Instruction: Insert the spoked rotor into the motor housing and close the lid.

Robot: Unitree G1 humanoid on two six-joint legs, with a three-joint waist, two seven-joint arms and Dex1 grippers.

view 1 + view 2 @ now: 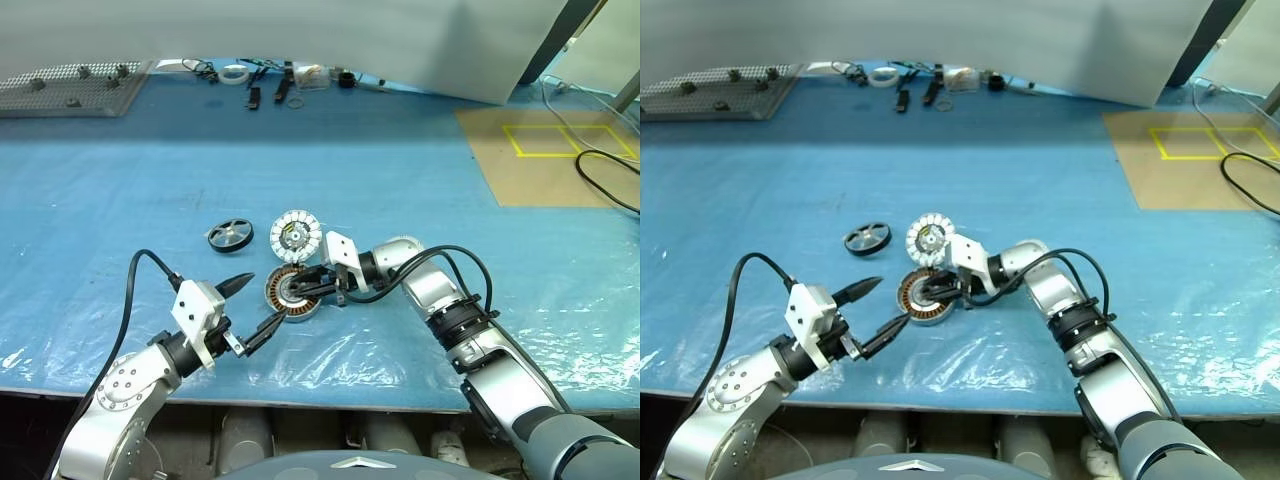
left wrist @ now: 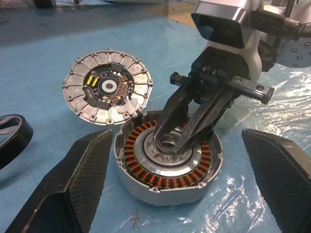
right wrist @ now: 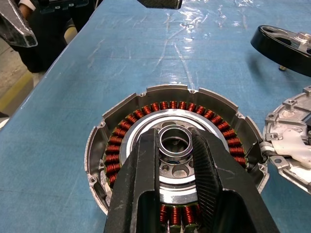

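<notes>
The left gripper [image 1: 252, 308] hangs nearest, its two fingers spread wide and empty just short of the housing [image 2: 167, 162]. The housing sits open on the blue table [image 1: 400, 190], its front windings partly hidden in the right wrist view by the right gripper [image 3: 176, 145], whose fingers are narrowed to pinch the raised hub ring. The lid [image 1: 296, 236] lies just behind, touching the housing. The rotor [image 1: 230, 236] rests left of it, cut off in both wrist views.

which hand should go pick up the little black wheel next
Left, probably. The left hand is open and empty, on the wheel's side. The right hand is closed around the hub of the motor housing.
</notes>
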